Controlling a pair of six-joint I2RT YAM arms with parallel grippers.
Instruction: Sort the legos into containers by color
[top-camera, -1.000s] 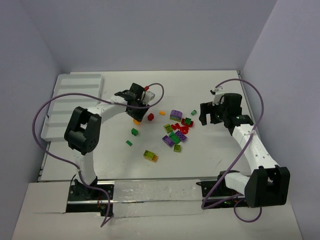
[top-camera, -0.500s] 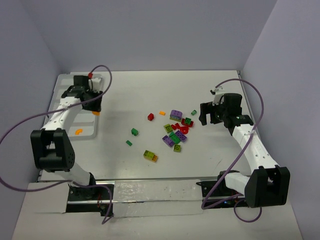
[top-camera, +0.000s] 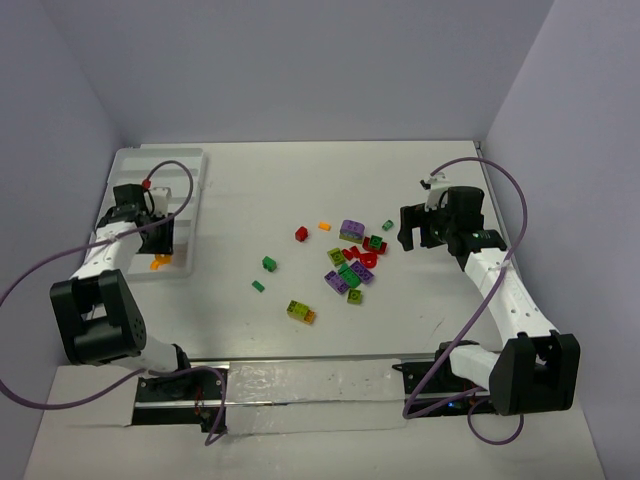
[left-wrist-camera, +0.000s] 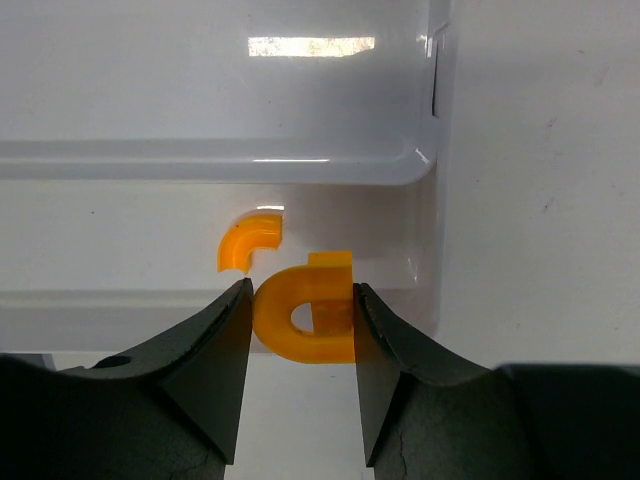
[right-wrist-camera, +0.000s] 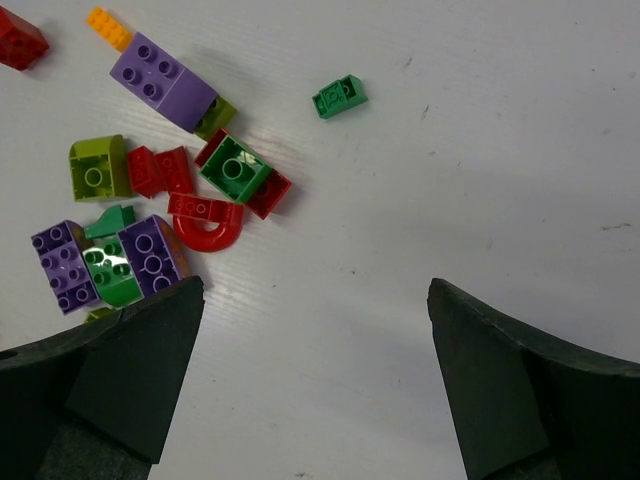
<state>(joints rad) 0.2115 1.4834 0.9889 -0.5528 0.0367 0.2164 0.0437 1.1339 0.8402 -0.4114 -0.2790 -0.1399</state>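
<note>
The left claw (left-wrist-camera: 303, 320) gripped an orange arch brick (left-wrist-camera: 325, 285) over the tray (left-wrist-camera: 200, 160), near another orange piece (left-wrist-camera: 248, 240). The right claw (right-wrist-camera: 315, 380) hung wide open beside the loose bricks (right-wrist-camera: 200, 190). Dropped this close to the tray's edge, the brick might tumble out.

A white table (top-camera: 300, 180) stands between pale lavender walls (top-camera: 300, 70).

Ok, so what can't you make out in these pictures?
- Left wrist: orange arch, edges covered by the left end effector; tray cut off by frame edges.
- Right wrist: legos at lower left partly behind the right end effector.
- Top view: their studs too small.
</note>
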